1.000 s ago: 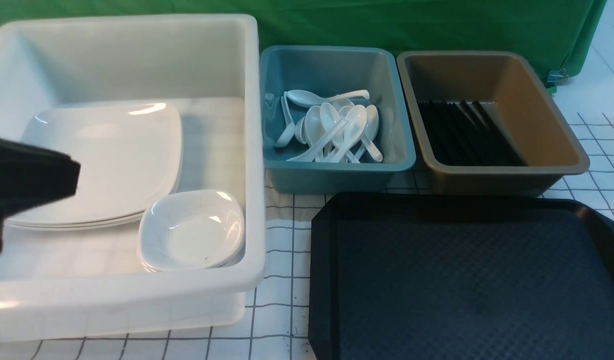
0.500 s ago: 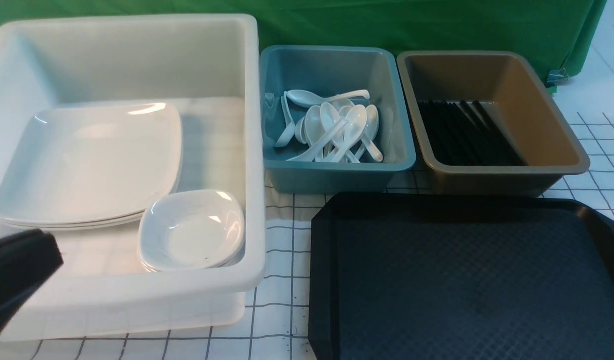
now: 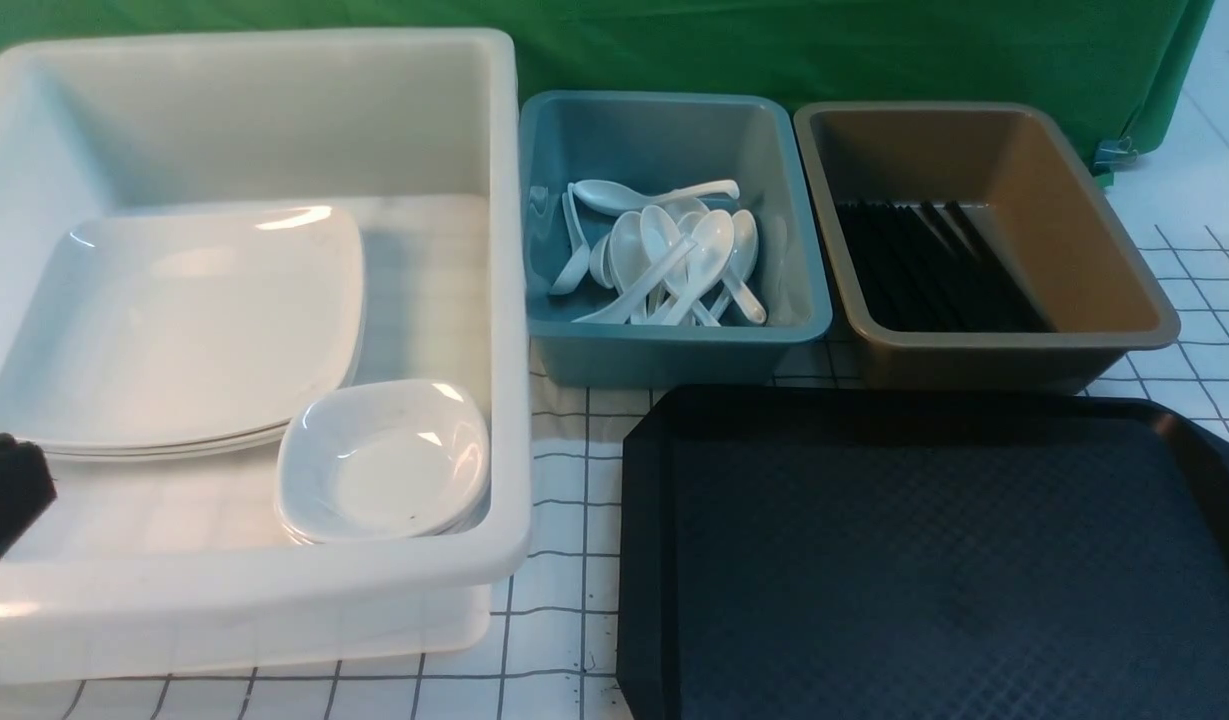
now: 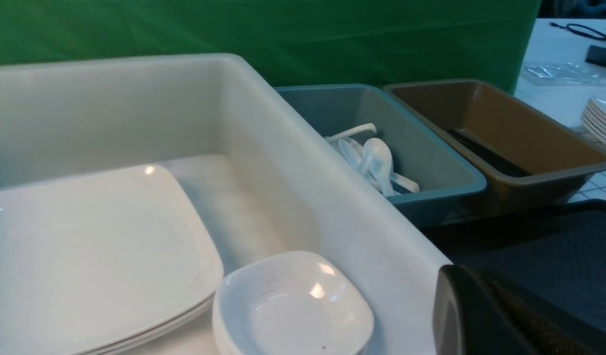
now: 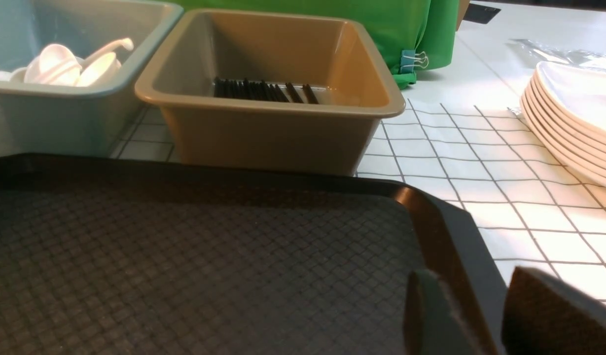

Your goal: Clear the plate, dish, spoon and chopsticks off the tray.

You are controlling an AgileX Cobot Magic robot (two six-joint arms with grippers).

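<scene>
The tray (image 3: 934, 560) lies bare on the bench (image 3: 559, 560), with the plate (image 3: 184, 320) and dish (image 3: 384, 465) in the white bin (image 3: 274, 590), the spoon (image 3: 664, 255) in the teal bin (image 3: 674, 350) and the chopsticks (image 3: 934, 265) in the brown bin (image 3: 1014, 345), so little is left to spoil. The left tool (image 4: 500, 320) is pressed together and empty beside the white bin's front wall, which it could knock. The right tool (image 5: 480, 310), spread and empty, hangs over the tray's rim and could catch it; a spare plate stack (image 5: 574, 123) stands nearby.
</scene>
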